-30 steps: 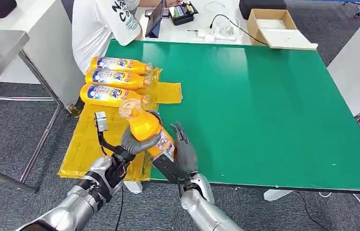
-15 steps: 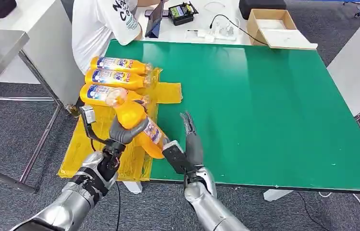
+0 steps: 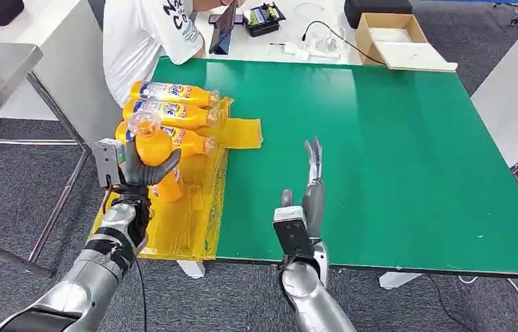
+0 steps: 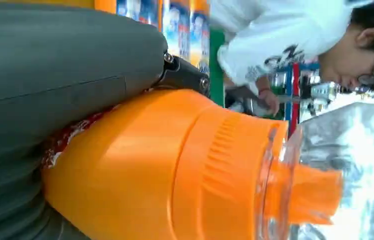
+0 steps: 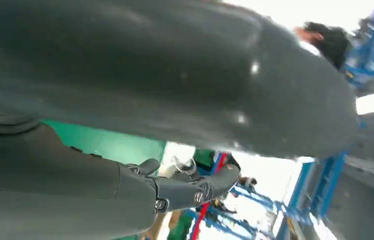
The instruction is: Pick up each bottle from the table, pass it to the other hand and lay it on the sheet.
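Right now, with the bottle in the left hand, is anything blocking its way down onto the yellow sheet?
Nothing visible blocks it. The left hand holds the orange bottle above the yellow sheet; three bottles lie on the far part, the near part is bare.

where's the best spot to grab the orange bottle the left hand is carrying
Around its wide middle, as the left hand grips the orange bottle now. It stands roughly upright over the yellow sheet, cap up, and the body gives more surface than the narrow neck, so wrapping it from the side seems steadier.
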Robot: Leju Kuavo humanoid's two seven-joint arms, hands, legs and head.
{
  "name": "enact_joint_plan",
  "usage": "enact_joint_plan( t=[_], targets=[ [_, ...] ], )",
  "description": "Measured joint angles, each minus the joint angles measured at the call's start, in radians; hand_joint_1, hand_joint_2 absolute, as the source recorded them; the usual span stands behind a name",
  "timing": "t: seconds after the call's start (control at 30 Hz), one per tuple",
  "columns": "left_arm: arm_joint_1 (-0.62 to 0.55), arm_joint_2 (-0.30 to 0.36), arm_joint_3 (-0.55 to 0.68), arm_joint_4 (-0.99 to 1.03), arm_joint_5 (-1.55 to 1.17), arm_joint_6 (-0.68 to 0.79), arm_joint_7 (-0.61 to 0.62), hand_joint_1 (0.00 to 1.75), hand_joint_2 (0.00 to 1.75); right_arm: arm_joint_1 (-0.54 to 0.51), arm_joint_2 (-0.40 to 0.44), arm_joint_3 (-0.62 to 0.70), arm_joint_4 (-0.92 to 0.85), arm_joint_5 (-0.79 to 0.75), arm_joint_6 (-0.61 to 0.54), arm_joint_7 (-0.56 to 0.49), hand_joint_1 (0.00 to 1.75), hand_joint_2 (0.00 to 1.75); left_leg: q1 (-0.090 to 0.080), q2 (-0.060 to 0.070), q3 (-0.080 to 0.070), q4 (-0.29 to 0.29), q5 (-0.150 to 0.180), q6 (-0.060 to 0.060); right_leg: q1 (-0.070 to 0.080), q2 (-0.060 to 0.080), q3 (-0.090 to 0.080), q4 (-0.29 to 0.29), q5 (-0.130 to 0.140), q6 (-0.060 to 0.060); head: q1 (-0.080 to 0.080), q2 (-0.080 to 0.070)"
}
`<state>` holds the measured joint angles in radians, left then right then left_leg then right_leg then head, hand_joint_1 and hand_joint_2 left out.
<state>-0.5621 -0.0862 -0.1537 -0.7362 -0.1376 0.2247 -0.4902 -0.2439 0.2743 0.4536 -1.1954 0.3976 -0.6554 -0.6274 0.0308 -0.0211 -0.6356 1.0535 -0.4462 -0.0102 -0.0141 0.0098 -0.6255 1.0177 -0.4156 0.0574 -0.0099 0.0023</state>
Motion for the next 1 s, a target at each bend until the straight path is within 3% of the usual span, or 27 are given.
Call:
enact_joint_plan(
  t=[0.17,0.27,0.57,1.0],
  targets=[
    [0.000,0.023,0.000,-0.008,-0.418,0.271,0.016,1.75,1.75,0.047,-0.015,-0.039,-0.158,-0.063,-0.008,-0.017,0.00,0.00,0.000,0.000,0.000,0.000,0.000,0.000,0.000,0.000,0.000,0.000,0.000,0.000,0.000,0.000],
    [0.000,0.044,0.000,-0.010,-0.608,0.316,0.043,1.75,1.75,0.060,-0.022,-0.059,-0.210,-0.092,-0.008,-0.031,0.00,0.00,0.000,0.000,0.000,0.000,0.000,0.000,0.000,0.000,0.000,0.000,0.000,0.000,0.000,0.000],
    [0.000,0.095,-0.026,-0.037,-0.892,0.256,0.102,1.75,1.75,0.087,-0.022,-0.130,-0.326,-0.189,-0.008,-0.068,0.00,0.00,0.000,0.000,0.000,0.000,0.000,0.000,0.000,0.000,0.000,0.000,0.000,0.000,0.000,0.000],
    [-0.048,0.123,-0.085,0.015,-0.940,0.058,0.110,1.75,1.75,0.092,-0.023,-0.155,-0.355,-0.223,-0.007,-0.071,0.00,0.00,0.000,0.000,0.000,0.000,0.000,0.000,0.000,0.000,0.000,0.000,0.000,0.000,0.000,0.000]
  ],
)
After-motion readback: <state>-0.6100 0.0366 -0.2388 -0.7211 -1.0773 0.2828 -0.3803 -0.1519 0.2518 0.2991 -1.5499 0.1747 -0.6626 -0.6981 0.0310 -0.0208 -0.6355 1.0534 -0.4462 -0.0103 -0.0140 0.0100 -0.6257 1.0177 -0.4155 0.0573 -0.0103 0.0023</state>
